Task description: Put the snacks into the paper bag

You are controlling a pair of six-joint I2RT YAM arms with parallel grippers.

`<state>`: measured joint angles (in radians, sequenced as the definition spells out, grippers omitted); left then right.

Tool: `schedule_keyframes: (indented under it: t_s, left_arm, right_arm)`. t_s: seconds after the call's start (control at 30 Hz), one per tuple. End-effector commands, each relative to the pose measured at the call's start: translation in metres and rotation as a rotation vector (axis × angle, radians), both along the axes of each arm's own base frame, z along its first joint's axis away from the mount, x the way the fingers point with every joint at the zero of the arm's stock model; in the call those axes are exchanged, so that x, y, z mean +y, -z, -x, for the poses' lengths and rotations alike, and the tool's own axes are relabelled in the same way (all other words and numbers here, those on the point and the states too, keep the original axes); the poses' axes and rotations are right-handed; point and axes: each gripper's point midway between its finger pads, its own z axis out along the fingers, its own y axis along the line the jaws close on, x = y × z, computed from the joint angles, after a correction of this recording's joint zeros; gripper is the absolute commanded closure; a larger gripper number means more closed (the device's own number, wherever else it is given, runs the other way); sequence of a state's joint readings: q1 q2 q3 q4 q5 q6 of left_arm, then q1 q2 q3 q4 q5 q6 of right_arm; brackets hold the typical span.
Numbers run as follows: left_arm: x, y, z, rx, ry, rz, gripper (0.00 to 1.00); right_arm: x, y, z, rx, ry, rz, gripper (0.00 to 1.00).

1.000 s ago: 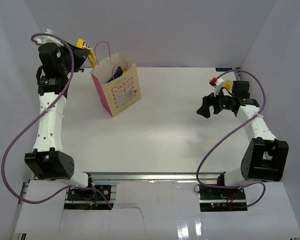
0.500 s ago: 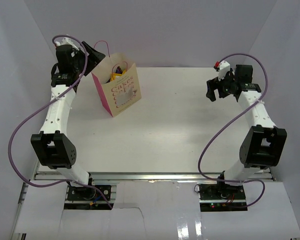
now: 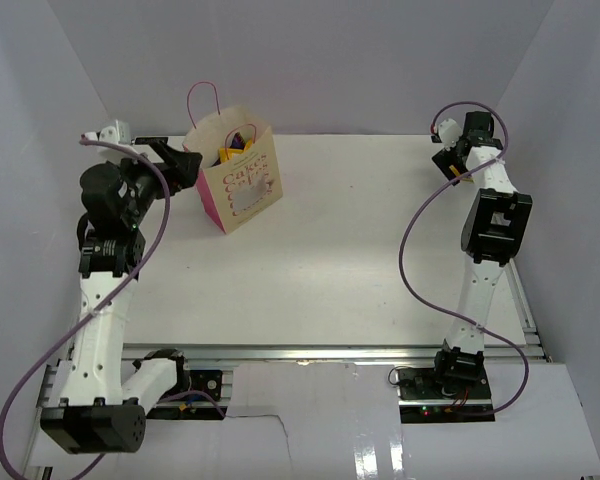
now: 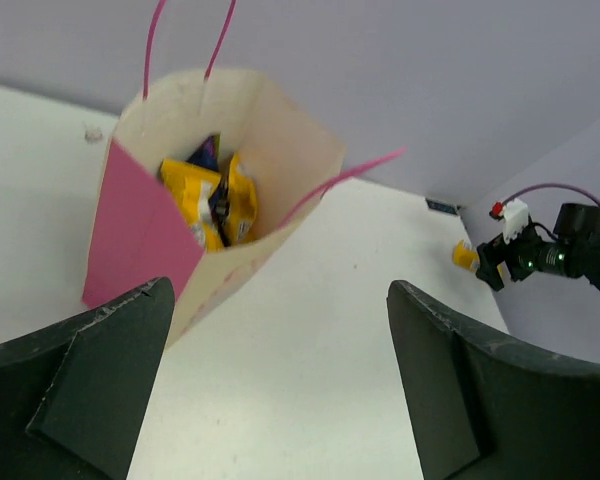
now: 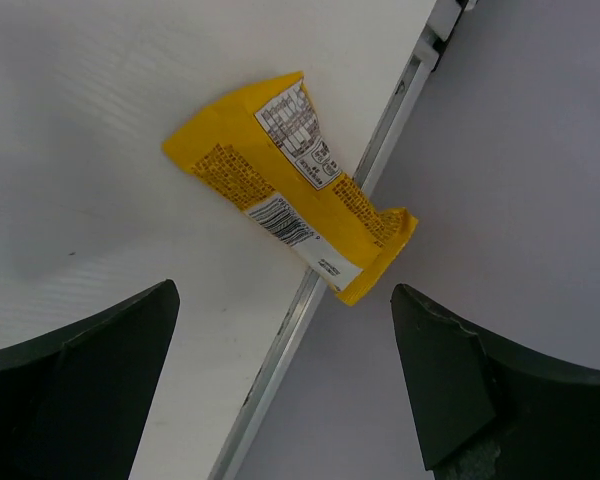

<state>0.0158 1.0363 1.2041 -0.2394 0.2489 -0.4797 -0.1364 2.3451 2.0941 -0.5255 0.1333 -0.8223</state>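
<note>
The paper bag (image 3: 242, 180) stands upright at the back left of the table, beige with pink sides and pink handles. Yellow and purple snacks (image 4: 212, 195) lie inside it; from above the snacks (image 3: 236, 148) show in its mouth. My left gripper (image 4: 278, 300) is open and empty, high beside the bag's pink side, also seen from above as the left gripper (image 3: 185, 165). One yellow wrapped bar (image 5: 290, 185) lies at the table's far right edge, its end overhanging the metal rail. My right gripper (image 5: 285, 300) hangs open just above it, the right gripper (image 3: 446, 160) pointing down.
The right arm's wrist (image 4: 550, 255) shows across the table in the left wrist view. A metal rail (image 5: 310, 300) runs along the table edge against the grey wall. White walls close in the back and both sides.
My left gripper has opened and moved from above the bag's mouth to its left side. The right arm has swung to the back right corner, over the yellow bar.
</note>
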Motion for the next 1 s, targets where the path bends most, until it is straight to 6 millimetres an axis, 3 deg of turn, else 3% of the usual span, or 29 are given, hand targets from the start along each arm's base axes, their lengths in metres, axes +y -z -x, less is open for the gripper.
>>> schedule_keyframes:
  t_s: [0.0,0.03,0.1,0.13,0.3,0.5,0.7,0.83,0.87,0.9,0.97]
  left_arm:
    - [0.006,0.065,0.015,0.164,-0.033,-0.009,0.02]
    - [0.005,0.087,0.021,0.209,-0.034,0.001,0.02]
    - [0.006,0.093,0.034,0.218,-0.049,0.034,0.02]
    - [0.006,0.104,0.038,0.240,-0.053,0.041,0.02]
    - [0.006,0.112,0.048,0.275,-0.063,0.060,0.02]
    - [0.006,0.111,0.048,0.289,-0.068,0.075,0.02]
    - [0.004,0.115,0.051,0.299,-0.062,0.088,0.02]
    - [0.000,0.122,0.053,0.308,-0.043,0.094,0.02]
    - [-0.002,0.119,0.053,0.293,-0.029,0.098,0.02]
    - [-0.003,0.121,0.053,0.293,-0.022,0.099,0.02]
    - [-0.008,0.115,0.051,0.258,0.009,0.104,0.02]
  right_arm:
    - [-0.024,-0.014,-0.013,0.001,-0.059,0.168,0.07]
    - [-0.027,-0.006,-0.017,0.014,-0.093,0.200,0.07]
    - [-0.031,0.001,-0.024,0.013,-0.121,0.206,0.07]
    - [-0.032,0.014,-0.027,0.030,-0.134,0.203,0.07]
    - [-0.047,0.029,-0.043,-0.004,-0.177,0.222,0.04]
    - [-0.046,0.052,-0.046,-0.008,-0.236,0.211,0.00]
    - [-0.039,0.069,-0.031,0.077,-0.290,0.177,0.31]
    - [-0.032,0.078,-0.010,0.160,-0.319,0.154,0.54]
    - [-0.029,0.080,-0.004,0.179,-0.325,0.142,0.64]
    - [-0.029,0.074,-0.001,0.180,-0.324,0.140,0.68]
    - [-0.023,0.082,0.013,0.211,-0.331,0.111,0.77]
